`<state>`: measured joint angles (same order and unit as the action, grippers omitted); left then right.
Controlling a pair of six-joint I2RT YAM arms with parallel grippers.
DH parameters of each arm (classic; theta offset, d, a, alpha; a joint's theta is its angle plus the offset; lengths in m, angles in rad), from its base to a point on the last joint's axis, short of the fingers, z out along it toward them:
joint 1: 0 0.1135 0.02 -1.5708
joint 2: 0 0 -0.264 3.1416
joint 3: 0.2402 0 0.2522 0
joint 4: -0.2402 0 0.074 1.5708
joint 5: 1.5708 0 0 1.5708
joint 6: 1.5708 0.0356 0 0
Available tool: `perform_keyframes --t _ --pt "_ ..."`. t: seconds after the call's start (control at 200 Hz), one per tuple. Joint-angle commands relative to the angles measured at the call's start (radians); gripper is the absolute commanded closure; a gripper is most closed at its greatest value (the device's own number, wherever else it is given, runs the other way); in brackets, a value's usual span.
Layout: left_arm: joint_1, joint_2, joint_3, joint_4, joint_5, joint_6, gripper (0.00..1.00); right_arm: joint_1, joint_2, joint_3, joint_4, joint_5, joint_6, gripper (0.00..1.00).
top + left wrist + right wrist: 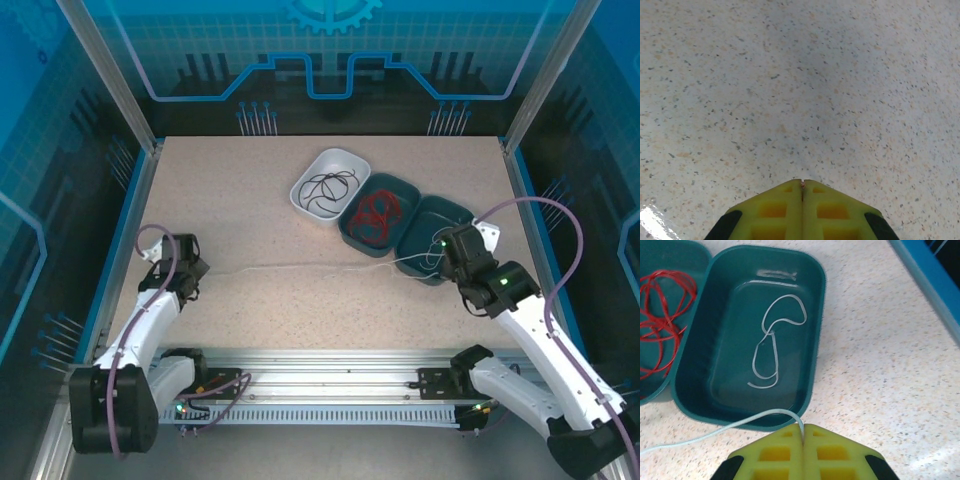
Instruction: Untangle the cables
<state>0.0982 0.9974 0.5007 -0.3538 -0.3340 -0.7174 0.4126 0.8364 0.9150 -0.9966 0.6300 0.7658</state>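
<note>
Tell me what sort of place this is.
Probably a lab robot cell: two arms bolted at the edge of a speckled table, blue-panelled walls framed in aluminium around it, small trays of cables.

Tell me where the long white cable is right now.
Top view: the long white cable runs across mid-table, its right end pinched in the right gripper beside the rightmost teal tray.

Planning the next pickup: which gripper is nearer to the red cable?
Right. The right gripper sits at the near rim of the teal tray neighbouring the red cable; the left gripper is far across the tabletop.
</note>
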Motion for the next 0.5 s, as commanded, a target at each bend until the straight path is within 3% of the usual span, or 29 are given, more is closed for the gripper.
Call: perform_keyframes --t 0.0,0.255,0.49 --pt "0.041 -0.014 -0.02 0.01 0.044 -0.037 1.0 -0.054 -0.017 0.027 -0.066 0.053 -0.009 1.0" --pt "0.12 0.032 -0.03 0.054 0.051 -0.065 1.0 -0.1 -0.083 0.021 -0.07 0.04 -0.024 1.0" --pt "0.214 0.095 -0.017 0.099 0.089 -0.101 1.0 -0.146 -0.105 0.073 -0.177 0.116 -0.011 1.0"
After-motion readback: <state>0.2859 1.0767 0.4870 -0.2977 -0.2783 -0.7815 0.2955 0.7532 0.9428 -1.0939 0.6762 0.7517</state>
